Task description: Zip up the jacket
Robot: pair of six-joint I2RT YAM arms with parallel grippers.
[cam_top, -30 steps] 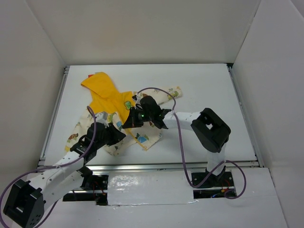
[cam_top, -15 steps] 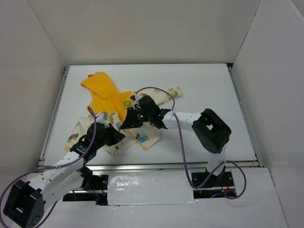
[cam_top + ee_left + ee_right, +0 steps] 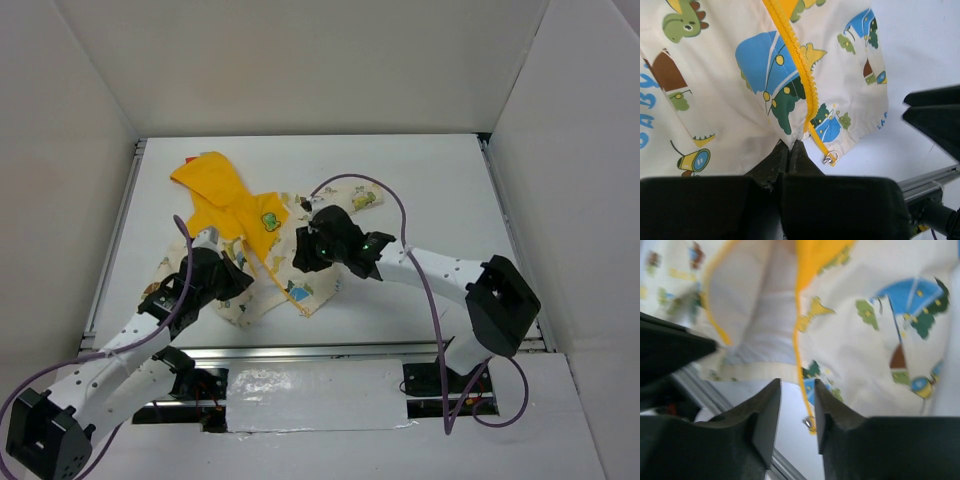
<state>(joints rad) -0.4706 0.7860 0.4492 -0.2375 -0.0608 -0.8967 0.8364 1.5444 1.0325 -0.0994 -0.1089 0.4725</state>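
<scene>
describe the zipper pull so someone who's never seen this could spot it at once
Find the jacket on the white table and follow its yellow zipper down the cream dinosaur-print front to the hem. The zipper pull is the small silver ring at the tape's bottom tip, just right of the left gripper in its wrist view, the only metal among the cloth.

I see the jacket [image 3: 262, 225] lying on the left half of the table [image 3: 430, 190], with its hood [image 3: 208, 180] toward the far left corner and its hem toward the near edge. My left gripper [image 3: 232, 280] sits at the hem's left part, and my right gripper [image 3: 302, 258] is over its right part. The zipper pull [image 3: 829, 159] lies at the hem, just right of the left fingertips.
</scene>
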